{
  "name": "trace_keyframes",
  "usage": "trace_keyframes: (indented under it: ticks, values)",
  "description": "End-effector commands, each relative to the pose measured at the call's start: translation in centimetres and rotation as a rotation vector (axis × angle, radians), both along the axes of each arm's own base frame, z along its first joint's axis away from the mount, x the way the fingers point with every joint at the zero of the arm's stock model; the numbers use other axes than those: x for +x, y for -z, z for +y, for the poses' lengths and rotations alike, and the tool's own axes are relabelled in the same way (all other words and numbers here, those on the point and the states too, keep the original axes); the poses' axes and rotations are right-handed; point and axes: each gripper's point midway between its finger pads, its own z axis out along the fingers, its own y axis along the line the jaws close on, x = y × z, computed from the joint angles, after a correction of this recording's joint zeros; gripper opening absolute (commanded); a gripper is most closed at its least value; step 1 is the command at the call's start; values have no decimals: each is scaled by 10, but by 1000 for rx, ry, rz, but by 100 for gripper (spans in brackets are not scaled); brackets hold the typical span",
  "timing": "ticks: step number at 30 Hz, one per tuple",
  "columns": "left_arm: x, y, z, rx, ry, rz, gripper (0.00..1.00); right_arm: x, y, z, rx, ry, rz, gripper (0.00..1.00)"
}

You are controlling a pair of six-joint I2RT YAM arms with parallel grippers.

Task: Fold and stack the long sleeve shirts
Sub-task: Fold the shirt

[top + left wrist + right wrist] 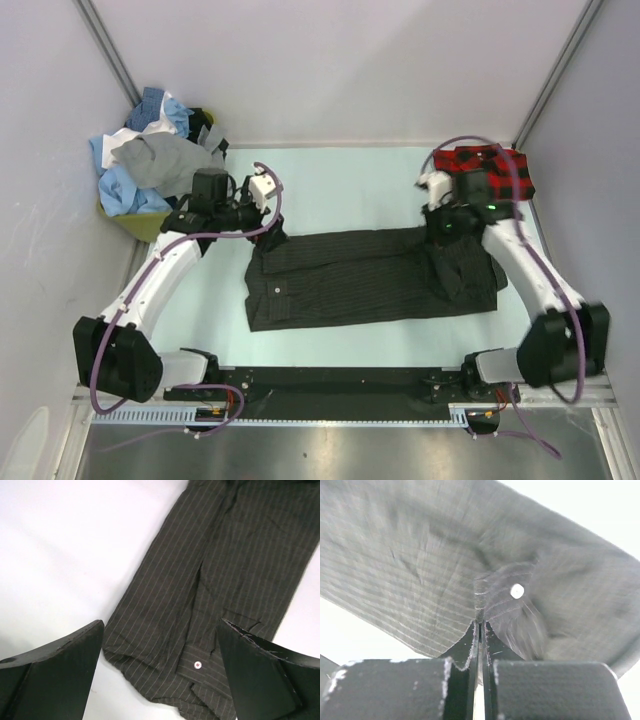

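Observation:
A dark charcoal pinstriped long sleeve shirt [370, 275] lies spread across the middle of the table. My left gripper [272, 238] hovers open over its far left corner. In the left wrist view the wide-apart jaws [162, 625] frame a cuff with a white button [198, 665], touching nothing. My right gripper [440, 235] is at the shirt's far right part. Up close it [480, 622] is shut on a pinch of the striped cloth [420, 570] beside a white button [517, 591]. A folded red-and-black plaid shirt [485, 170] lies at the far right corner.
A heap of blue, white and grey shirts [150, 160] fills a yellow-green bin [140, 222] beyond the table's far left corner. White walls close in the table on three sides. The arm bases stand at the near edge.

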Motion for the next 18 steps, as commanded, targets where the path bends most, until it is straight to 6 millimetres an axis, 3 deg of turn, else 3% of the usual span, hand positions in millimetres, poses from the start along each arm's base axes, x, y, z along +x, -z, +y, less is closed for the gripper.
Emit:
trace_keyframes:
  ticks: [1, 6, 9, 13, 15, 18]
  values:
    - [-4, -44, -17, -119, 69, -67, 99, -5, -93, -2, 200, 39, -224, 0]
    - [2, -63, -33, -176, 77, -57, 99, -7, -165, -10, 320, 198, -482, 0]
    - [1, -72, -44, -195, 116, -63, 99, -11, -192, -16, 309, 270, -595, 0]
    - [-5, -86, -67, -269, 172, -47, 99, -24, -207, -11, 335, 264, -639, 0]
    - [-7, -95, -88, -314, 202, -43, 99, -29, -200, -6, 328, 246, -643, 0]
    - [-15, -109, -126, -449, 171, 152, 100, -35, -187, -3, 300, 239, -642, 0]
